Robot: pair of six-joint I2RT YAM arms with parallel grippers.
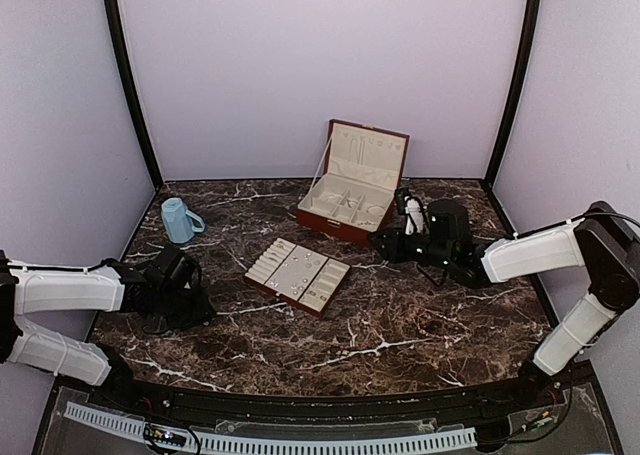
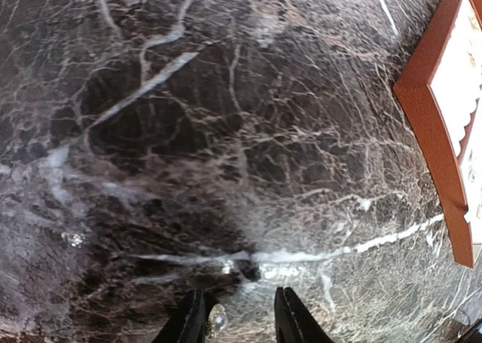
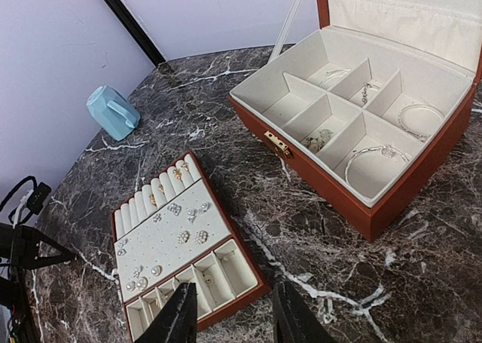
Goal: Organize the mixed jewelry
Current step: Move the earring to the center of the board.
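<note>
In the left wrist view my left gripper (image 2: 241, 320) is open and low over the dark marble. A small pearl-like jewelry piece (image 2: 217, 320) lies just inside its left finger (image 2: 188, 320). Another tiny shiny speck (image 2: 226, 266) lies just ahead, and one more (image 2: 73, 240) lies to the left. In the top view the left gripper (image 1: 190, 300) is left of the cream-lined tray (image 1: 281, 298). My right gripper (image 3: 233, 313) is open and empty, hovering between the tray (image 3: 151, 246) and the red-brown box (image 3: 331, 196). Several earrings (image 3: 192, 237) sit on the tray, and bracelets (image 3: 376, 153) lie in the box.
The box (image 1: 335, 225) stands open at the back centre with its lid up. A light blue cup (image 1: 180, 220) stands at the back left and also shows in the right wrist view (image 3: 113, 111). The tray's red-brown edge (image 2: 437, 132) shows at the right of the left wrist view.
</note>
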